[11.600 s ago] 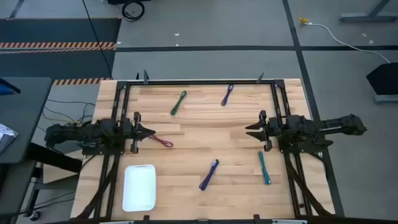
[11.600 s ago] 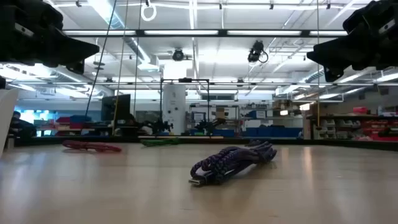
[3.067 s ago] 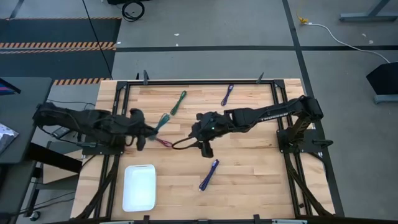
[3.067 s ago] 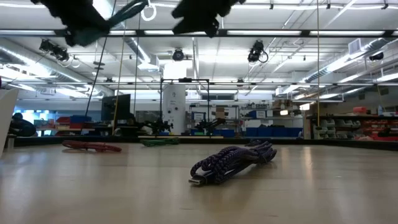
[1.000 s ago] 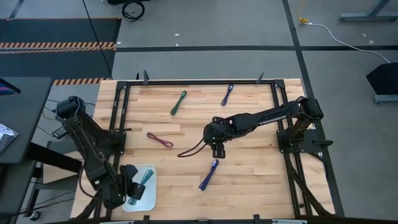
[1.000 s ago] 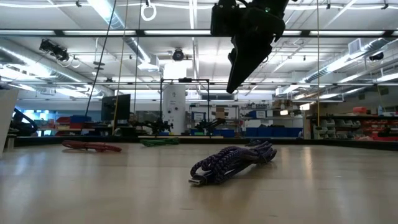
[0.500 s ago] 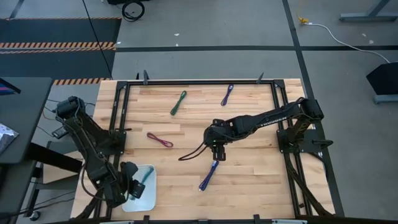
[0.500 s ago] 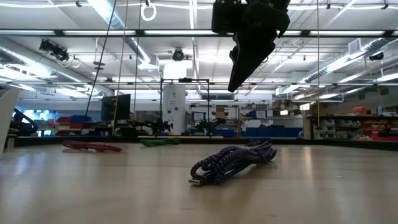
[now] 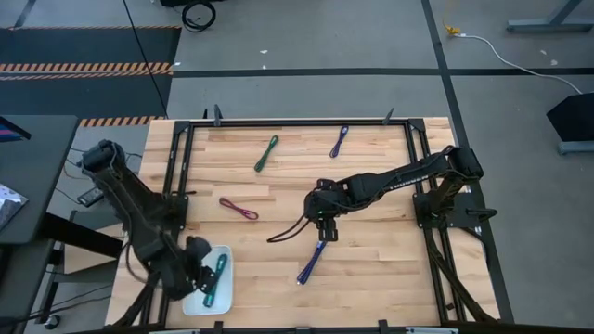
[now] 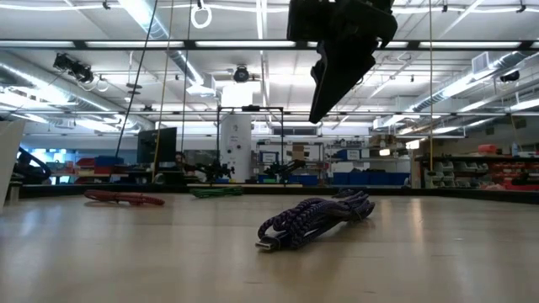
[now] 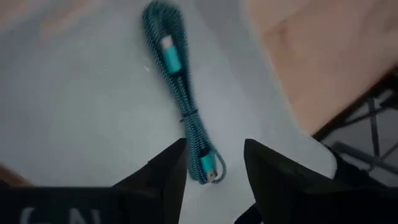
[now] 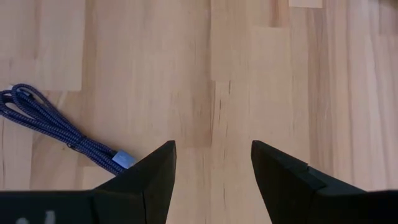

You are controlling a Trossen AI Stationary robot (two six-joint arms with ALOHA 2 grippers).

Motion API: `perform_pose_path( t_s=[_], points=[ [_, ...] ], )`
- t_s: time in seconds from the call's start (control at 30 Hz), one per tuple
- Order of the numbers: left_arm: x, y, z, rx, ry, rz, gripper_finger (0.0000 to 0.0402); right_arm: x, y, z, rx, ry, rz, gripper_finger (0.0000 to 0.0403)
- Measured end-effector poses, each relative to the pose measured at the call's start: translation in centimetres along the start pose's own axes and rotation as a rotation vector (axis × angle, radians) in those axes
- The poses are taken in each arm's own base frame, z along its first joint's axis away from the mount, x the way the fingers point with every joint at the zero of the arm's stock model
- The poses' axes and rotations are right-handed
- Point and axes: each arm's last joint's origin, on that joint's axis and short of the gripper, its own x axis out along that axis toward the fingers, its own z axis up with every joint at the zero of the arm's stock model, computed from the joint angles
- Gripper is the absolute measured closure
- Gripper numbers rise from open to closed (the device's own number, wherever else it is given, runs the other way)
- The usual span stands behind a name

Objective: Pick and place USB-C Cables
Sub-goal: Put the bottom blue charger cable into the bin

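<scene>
Hovering my left gripper over the white tray at lower left, fingers apart, teal cable lying loose in it. Right gripper hangs mid-frame, fingers apart, just above the blue-violet cable.

Light wood plank tabletop with black frame rails. Lying directly on it: green cable far centre-left, purple cable far centre, magenta cable left of middle, blue-violet cable near centre, white tray at near left corner.
</scene>
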Motion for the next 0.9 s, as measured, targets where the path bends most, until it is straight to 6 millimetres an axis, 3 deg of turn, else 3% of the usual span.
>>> perform_pose_path(
  t_s=[0.23,0.4,0.63,0.77,0.9],
  points=[
    [-4.0,-1.3,4.8,0.21,-0.114,-0.156,0.0241,0.0,0.0,-0.2,-0.006,0.018,0.001,0.0188],
    [-6.3,-1.3,7.8,0.442,-0.257,-0.124,0.0252,-0.1,0.6,-0.6,-0.085,0.067,0.111,0.0188],
    [-6.7,-1.4,10.8,0.78,-0.378,0.001,0.0257,-0.5,3.2,-1.4,-0.357,0.089,0.307,0.0188],
    [-6.8,-1.5,12.1,0.957,-0.459,0.071,0.0257,-0.8,4.8,-1.3,-0.549,0.013,0.306,0.0189],
    [-7.0,-1.7,13.1,1.024,-0.558,0.147,0.0257,-0.5,6.2,-0.5,-0.627,-0.101,0.244,0.0195]
  ],
)
